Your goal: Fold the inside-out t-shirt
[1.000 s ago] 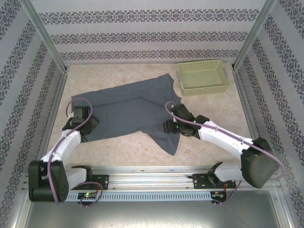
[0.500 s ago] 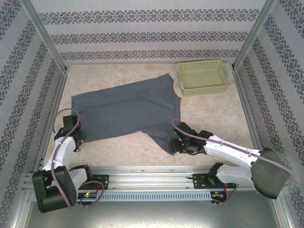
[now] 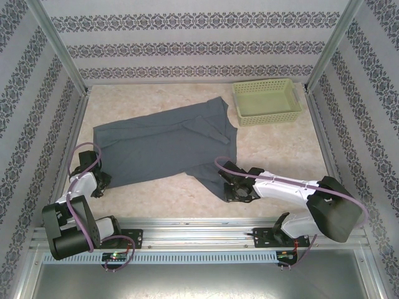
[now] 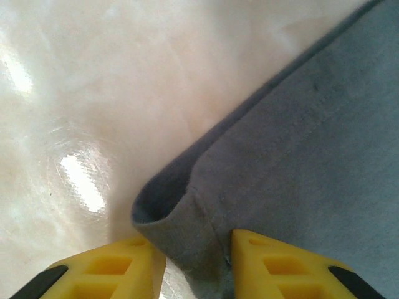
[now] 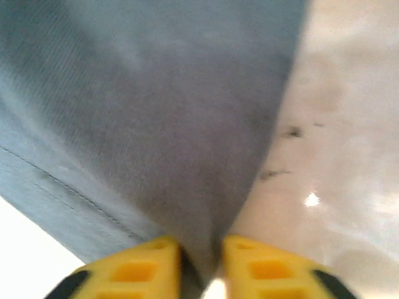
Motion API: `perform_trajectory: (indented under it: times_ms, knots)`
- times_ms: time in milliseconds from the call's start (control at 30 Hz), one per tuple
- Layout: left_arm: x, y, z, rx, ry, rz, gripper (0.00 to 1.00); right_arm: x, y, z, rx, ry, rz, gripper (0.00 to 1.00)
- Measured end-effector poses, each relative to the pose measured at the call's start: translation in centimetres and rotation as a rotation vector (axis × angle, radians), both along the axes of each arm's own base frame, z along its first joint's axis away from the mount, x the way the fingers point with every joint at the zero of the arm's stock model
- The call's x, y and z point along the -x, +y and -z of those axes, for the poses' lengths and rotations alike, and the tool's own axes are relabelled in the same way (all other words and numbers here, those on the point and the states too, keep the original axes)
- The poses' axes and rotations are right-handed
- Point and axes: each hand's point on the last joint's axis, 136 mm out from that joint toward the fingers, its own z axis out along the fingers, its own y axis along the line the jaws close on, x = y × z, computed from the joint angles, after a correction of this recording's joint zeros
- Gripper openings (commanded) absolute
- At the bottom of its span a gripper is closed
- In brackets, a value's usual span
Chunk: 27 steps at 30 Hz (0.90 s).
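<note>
Pale tabletop; left tool, right tool closing on t-shirt (hems)

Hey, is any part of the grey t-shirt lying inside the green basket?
No, the t-shirt lies spread on the table beside the basket, with none of its cloth over the rim.

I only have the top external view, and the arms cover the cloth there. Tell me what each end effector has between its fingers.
Observer: In the left wrist view, the left end effector has a curled hem corner of the t-shirt between its yellow fingers. I can't tell whether it is pinched tight.
Operator: Now report the right one.
Observer: In the right wrist view, the right end effector is closing on a creased edge of the t-shirt. A stitched hem line runs just beside the grip.
</note>
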Motion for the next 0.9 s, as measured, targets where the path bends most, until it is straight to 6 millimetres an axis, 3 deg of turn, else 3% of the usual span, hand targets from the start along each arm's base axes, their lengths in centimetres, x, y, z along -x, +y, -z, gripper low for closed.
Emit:
perform_trajectory:
  times_ms: [133,267,467,600,700,900]
  knots:
    - [0.1,0.0,0.0,-0.001,0.012,0.011,0.13,-0.5,0.0,-0.7,0.019,-0.028,-0.024,0.0]
    - [0.0,0.1,-0.1,-0.001,0.005,0.023,0.0,-2.3,-0.6,-3.6,-0.021,-0.124,-0.004,0.0]
    - [-1.3,-0.8,-0.9,0.029,-0.083,0.054,0.0,-4.6,-2.9,-7.0,-0.046,-0.241,0.063,0.0]
    - [-2.3,-1.8,-2.5,0.047,-0.178,0.082,0.0,-6.1,-3.7,-8.8,-0.04,-0.279,0.067,0.0]
    - [-2.9,-1.8,-3.3,0.054,-0.212,0.078,0.0,-8.9,-3.9,-11.5,-0.055,-0.331,0.079,0.0]
    - [-5.8,-0.7,-4.9,0.054,-0.246,0.045,0.0,-16.7,-2.5,-17.1,-0.068,-0.438,0.05,0.0]
